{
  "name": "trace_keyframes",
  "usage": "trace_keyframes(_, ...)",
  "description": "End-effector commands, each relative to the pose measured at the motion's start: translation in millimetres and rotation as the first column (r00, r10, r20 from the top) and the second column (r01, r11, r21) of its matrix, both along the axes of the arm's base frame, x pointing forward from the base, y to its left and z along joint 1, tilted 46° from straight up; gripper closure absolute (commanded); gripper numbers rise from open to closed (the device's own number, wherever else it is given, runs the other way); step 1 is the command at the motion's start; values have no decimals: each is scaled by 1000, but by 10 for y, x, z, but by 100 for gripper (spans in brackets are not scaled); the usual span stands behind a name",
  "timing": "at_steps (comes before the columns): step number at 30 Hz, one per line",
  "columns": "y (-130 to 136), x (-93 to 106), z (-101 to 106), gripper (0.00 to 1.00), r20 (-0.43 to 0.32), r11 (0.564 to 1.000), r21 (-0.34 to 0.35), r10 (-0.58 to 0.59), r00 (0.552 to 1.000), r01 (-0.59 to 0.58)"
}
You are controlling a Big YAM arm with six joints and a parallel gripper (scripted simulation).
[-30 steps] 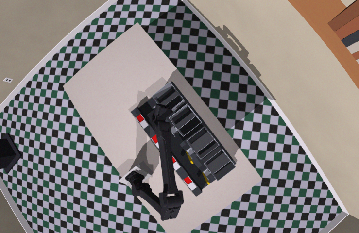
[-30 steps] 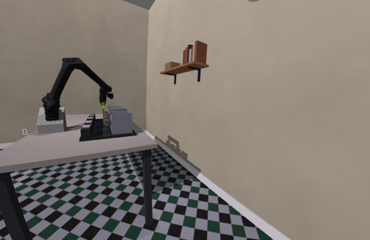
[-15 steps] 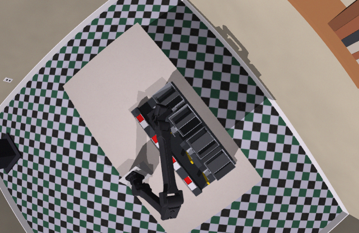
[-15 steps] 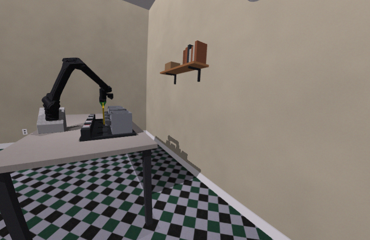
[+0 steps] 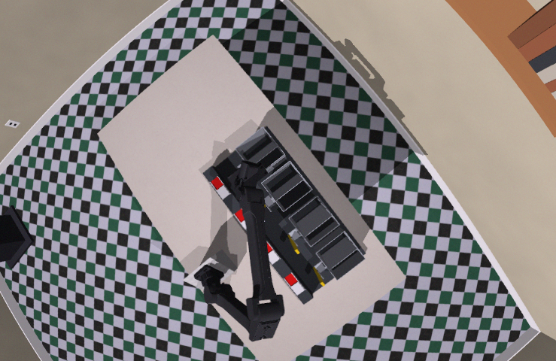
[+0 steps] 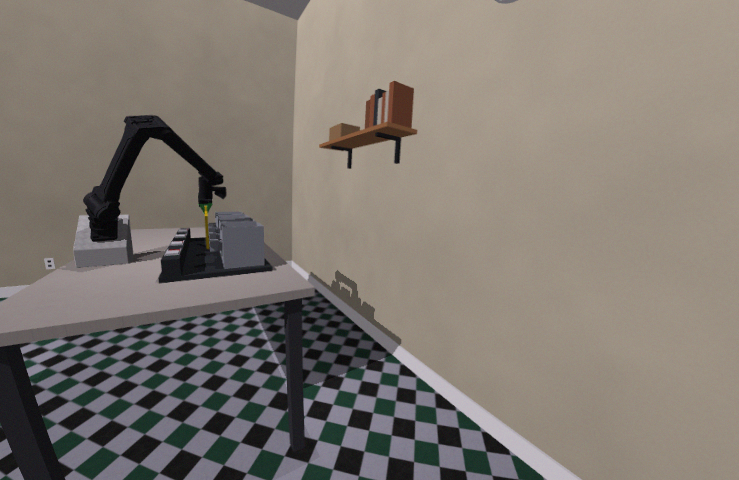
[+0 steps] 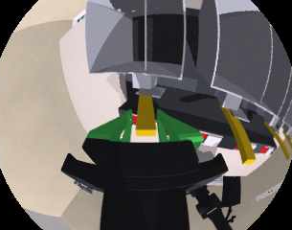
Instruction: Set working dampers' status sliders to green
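Four grey dampers (image 5: 261,150) (image 5: 287,186) (image 5: 314,221) (image 5: 340,255) stand in a row on a black base (image 5: 284,250). Their sliders, in front of them, show red windows (image 5: 217,183) (image 5: 240,214) (image 5: 268,247) (image 5: 291,279) beside white covers; no green shows. My gripper (image 6: 205,208) (image 7: 145,113) is partly open at the damper at the upper-left end of the row. Its green fingers stand either side of that damper's yellow lever (image 7: 146,107) (image 6: 206,229), with gaps on both sides. The lever's upper end is between the fingertips.
The neighbouring damper's yellow lever (image 7: 238,136) stands to the right in the wrist view, with further levers beyond it. The damper housings rise close behind the fingers. The forearm (image 5: 257,250) passes over the slider row. A wall shelf (image 6: 370,133) hangs beyond the table.
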State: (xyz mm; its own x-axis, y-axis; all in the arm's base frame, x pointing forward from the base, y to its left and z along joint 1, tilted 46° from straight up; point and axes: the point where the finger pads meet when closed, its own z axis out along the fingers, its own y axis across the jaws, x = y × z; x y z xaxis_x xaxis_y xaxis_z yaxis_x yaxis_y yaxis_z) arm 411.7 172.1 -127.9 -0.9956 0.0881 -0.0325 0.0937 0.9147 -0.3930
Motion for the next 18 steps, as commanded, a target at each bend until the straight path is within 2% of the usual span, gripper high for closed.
trace_keyframes(1, -3, 62, -30, 64, 12, 1000, 5, 6, 1000, -6)
trace_keyframes(11, -3, 62, -30, 64, 12, 1000, 5, 6, 1000, -6)
trace_keyframes(12, -3, 62, -30, 83, 12, 1000, 5, 6, 1000, -6)
trace_keyframes(18, 7, 58, -31, 83, 13, 1000, 7, 2, 1000, -3)
